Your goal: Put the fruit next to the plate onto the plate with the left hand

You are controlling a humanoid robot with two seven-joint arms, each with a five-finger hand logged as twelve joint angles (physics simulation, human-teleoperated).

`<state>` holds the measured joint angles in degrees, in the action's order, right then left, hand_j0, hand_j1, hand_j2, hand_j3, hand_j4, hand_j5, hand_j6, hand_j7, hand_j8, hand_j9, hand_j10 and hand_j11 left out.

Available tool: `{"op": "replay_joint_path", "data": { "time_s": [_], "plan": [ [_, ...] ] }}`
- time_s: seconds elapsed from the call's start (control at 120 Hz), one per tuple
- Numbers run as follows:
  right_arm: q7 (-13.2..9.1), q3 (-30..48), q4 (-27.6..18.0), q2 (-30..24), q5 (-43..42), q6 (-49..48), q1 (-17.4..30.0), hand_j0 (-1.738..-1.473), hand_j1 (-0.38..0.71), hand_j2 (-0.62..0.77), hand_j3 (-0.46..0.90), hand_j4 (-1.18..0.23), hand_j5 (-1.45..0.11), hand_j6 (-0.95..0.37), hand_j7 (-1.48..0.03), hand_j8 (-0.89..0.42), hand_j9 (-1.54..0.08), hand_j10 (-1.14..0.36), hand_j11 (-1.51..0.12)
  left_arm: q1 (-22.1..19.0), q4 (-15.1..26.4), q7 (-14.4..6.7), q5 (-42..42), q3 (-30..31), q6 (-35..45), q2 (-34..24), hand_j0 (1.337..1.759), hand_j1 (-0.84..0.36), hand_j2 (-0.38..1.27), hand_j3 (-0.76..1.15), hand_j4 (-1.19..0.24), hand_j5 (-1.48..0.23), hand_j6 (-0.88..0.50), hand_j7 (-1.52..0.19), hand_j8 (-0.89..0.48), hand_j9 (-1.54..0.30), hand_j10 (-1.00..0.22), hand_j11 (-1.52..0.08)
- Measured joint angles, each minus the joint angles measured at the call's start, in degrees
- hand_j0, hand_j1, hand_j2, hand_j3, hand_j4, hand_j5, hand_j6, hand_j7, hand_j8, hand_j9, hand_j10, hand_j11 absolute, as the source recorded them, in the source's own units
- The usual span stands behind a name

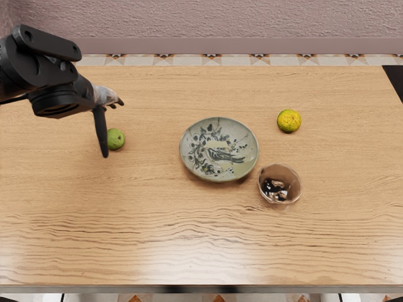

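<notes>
left hand: fingers loose, gripping nothing, just beside round green fruit. glazed painted plate lies apart. palm hidden.

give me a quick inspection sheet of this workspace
surface: light wooden table, flat
job's things: round patterned ceramic plate at centre, empty; small green round fruit on table left of it; yellow round fruit on table right of it
clutter: clear glass bowl, dark contents, by plate's lower right
hands: left hand open, close beside green fruit; right not in view
cables: nothing seen
surroundings: textured wall, tiled strip behind
</notes>
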<state>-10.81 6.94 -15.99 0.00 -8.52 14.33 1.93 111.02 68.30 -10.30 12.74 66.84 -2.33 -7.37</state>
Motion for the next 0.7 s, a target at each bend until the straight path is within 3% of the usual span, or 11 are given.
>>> {"op": "replay_joint_path", "data": {
  "time_s": [0.083, 0.192, 0.7],
  "plan": [
    [0.0, 0.0, 0.0, 0.0, 0.0, 0.0, 0.0, -1.658, -0.35, 0.0, 0.0, 0.0, 0.0, 0.0, 0.0, 0.0, 0.0, 0.0, 0.0, -0.05, 1.1, 4.41, 0.02, 0.22, 2.24, 0.36, 1.658, 0.32, 0.0, 0.0, -0.03, -0.03, -0.03, -0.03, -0.03, -0.03, -0.03, -0.03],
    [0.0, 0.0, 0.0, 0.0, 0.0, 0.0, 0.0, -1.658, -0.35, 0.0, 0.0, 0.0, 0.0, 0.0, 0.0, 0.0, 0.0, 0.0, 0.0, -1.34, 1.96, 6.69, 0.04, 0.33, 3.44, 2.78, 1.658, 0.32, 0.01, 0.0, -0.03, -0.03, -0.03, -0.03, -0.03, -0.03, -0.03, -0.03],
    [0.0, 0.0, 0.0, 0.0, 0.0, 0.0, 0.0, -1.658, -0.35, 0.0, 0.0, 0.0, 0.0, 0.0, 0.0, 0.0, 0.0, 0.0, 0.0, -4.93, 1.94, 8.22, 2.27, 4.96, 9.63, 0.95, 1.658, 0.23, 0.02, 0.0, -0.1, -0.13, -0.1, -0.13, -0.1, -0.13, -0.1, -0.13]
  ]
}}
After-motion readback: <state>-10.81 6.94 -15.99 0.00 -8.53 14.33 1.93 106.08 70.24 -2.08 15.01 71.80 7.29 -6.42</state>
